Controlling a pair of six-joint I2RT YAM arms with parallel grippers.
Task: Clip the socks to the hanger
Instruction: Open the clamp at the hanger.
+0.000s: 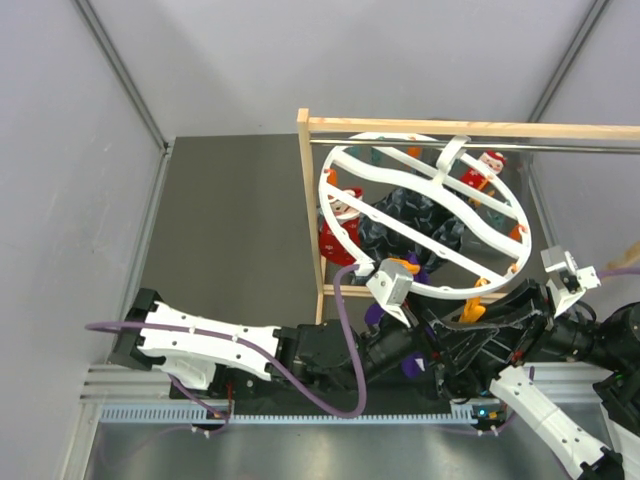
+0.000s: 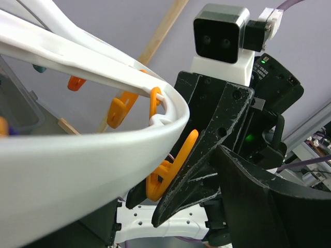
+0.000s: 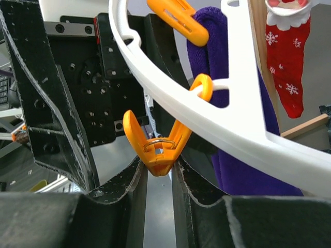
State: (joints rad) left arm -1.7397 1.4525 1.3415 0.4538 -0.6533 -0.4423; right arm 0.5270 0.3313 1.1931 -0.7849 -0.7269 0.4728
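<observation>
Right wrist: right end effector (image 3: 159,169), nearly closed at bottom centre, pinches an orange plastic clip (image 3: 155,151) on the white plastic ring hanger (image 3: 232,124); next, probably feed the purple fabric sock (image 3: 212,46) into its mouth.

The table (image 1: 230,230) has a flat, dark grey top. A wooden rack (image 1: 303,200) stands right on it, with its thin bottom bar lying on the grey top. Inside the rack, low down, there are dark socks (image 1: 400,215) and two red socks (image 1: 338,235). I cannot tell if they lie on the table or hang just above it. In front of the rack, a metal rail (image 1: 130,385) runs along the near edge.
</observation>
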